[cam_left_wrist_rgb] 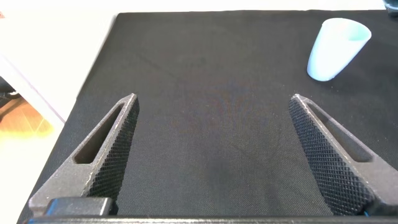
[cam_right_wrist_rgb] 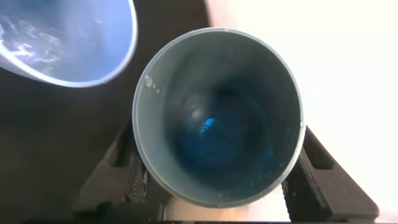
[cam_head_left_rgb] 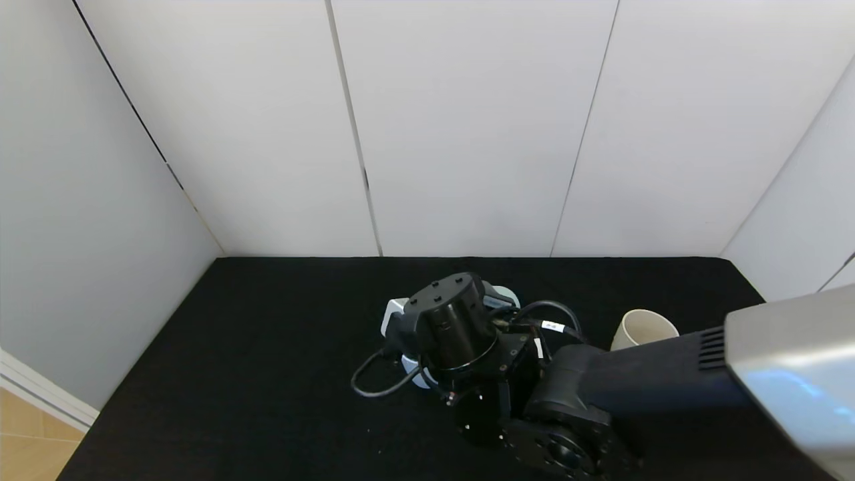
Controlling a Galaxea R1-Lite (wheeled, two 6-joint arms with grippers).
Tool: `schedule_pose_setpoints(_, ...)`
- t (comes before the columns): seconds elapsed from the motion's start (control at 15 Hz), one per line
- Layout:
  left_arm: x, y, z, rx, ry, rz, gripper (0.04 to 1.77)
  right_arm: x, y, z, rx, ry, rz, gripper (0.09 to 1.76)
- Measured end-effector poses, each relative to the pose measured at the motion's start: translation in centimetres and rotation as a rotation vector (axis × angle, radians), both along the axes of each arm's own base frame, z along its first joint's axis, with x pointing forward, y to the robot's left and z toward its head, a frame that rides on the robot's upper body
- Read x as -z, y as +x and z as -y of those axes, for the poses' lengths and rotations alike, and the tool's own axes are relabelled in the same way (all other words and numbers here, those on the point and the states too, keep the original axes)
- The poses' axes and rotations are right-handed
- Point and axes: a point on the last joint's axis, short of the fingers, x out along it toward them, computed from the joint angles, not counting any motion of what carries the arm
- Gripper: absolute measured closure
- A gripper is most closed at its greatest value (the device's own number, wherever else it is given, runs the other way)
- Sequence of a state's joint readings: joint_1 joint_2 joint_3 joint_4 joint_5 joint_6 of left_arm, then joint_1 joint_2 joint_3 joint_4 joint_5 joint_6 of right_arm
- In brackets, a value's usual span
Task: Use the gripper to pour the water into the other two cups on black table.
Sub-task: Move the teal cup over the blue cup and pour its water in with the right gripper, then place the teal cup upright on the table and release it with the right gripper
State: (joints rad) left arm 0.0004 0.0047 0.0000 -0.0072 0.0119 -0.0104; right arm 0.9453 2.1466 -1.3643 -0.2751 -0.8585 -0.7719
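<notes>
My right gripper [cam_head_left_rgb: 451,327] hangs over the middle of the black table [cam_head_left_rgb: 267,374]. In the right wrist view it [cam_right_wrist_rgb: 217,190] is shut on the pale teal cup [cam_right_wrist_rgb: 217,118], whose dark teal inside faces the camera with droplets and faint glints of water [cam_right_wrist_rgb: 205,124]. The light periwinkle cup [cam_right_wrist_rgb: 68,37] is right beside the teal cup's rim, with water glinting inside. In the head view both are mostly hidden under the wrist. The cream cup [cam_head_left_rgb: 644,329] stands to the right. My left gripper [cam_left_wrist_rgb: 214,155] is open and empty over bare cloth; the periwinkle cup [cam_left_wrist_rgb: 336,46] shows far off.
White wall panels [cam_head_left_rgb: 467,133] border the table at the back and both sides. A black cable loop [cam_head_left_rgb: 374,384] hangs from the right wrist. The right forearm [cam_head_left_rgb: 668,381] crosses the front right of the table. Wooden floor [cam_head_left_rgb: 27,434] shows beyond the left edge.
</notes>
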Motion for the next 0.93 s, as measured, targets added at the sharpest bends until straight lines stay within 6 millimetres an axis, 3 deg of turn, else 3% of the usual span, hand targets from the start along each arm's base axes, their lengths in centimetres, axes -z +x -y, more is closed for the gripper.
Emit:
schedule_pose_setpoints(0.4,0.0,0.0,0.0,0.0,0.0,0.0,0.09,0.5,-1.6,1.5,0.061,0.441,-0.197,0.66)
schedule_pose_setpoints(0.73,0.0,0.0,0.0,0.0,0.0,0.0,0.09,0.5,-2.8,3.1,0.132,0.629,-0.259,0.66)
schedule_pose_setpoints(0.93,0.0,0.0,0.0,0.0,0.0,0.0,0.09,1.7,-3.5,4.4,0.185,0.668,-0.301,0.66)
